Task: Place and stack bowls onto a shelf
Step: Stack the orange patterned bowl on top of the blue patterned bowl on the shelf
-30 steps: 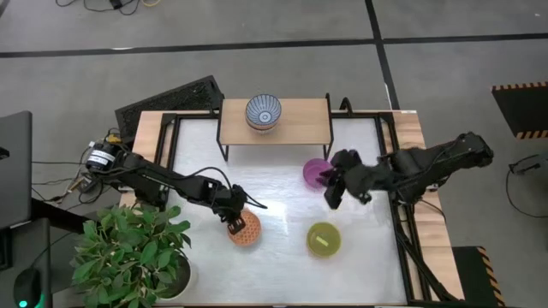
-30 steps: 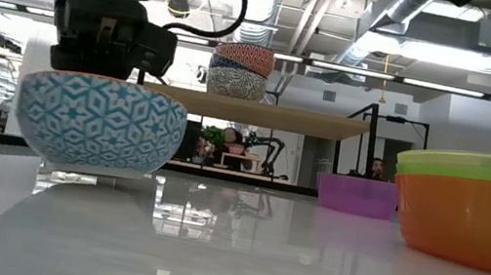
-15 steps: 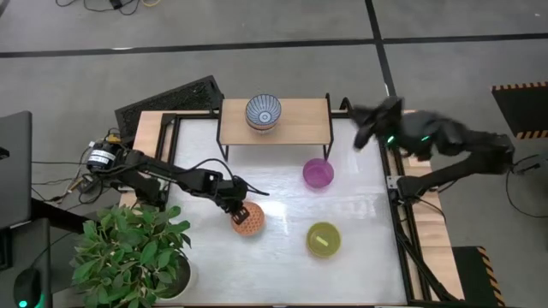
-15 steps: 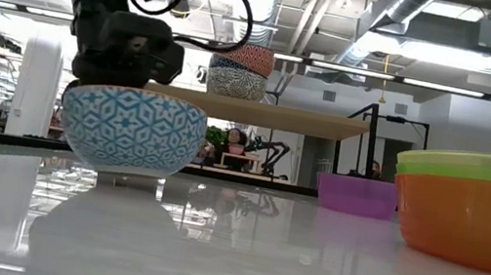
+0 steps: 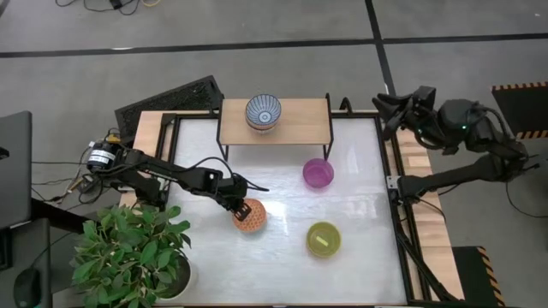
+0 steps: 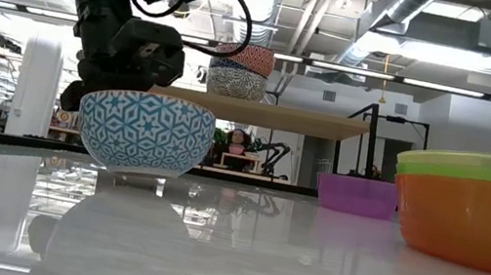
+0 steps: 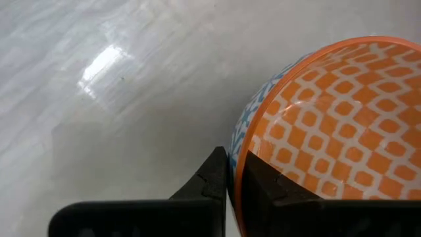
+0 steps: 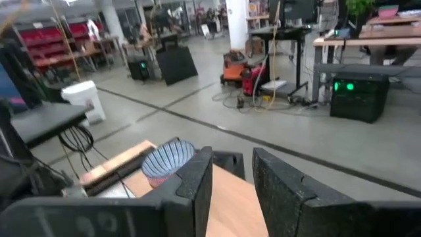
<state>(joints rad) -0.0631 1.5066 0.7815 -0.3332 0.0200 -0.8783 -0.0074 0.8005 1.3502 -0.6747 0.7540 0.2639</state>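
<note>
**A:** Start from the shelf (image 5: 275, 127). What sits where?

**B:** On its plank stands the blue-grey patterned bowl (image 5: 263, 112), toward the left end; the low view shows it stacked on another bowl. Just in front of the shelf's right end, on the table (image 5: 368, 222), is the purple bowl (image 5: 318, 173). Farther out from the shelf lies the olive-yellow bowl (image 5: 324, 239), and out from its left half the orange patterned bowl (image 5: 249, 216).

**A:** And the arms?

**B:** The left gripper (image 7: 231, 187) is clamped on the orange bowl's rim, one finger inside, one outside. The right gripper (image 8: 231, 172) waits beyond the shelf's right end, off the table, jaws parted with nothing between them.

**A:** How will that bowl handle?

**B:** I judge it stiff, glazed, probably ceramic: fairly heavy for its size, slick and chippable. A rim pinch is the only real hold, so it may swing or slip; carry it level and set it down softly.
</note>
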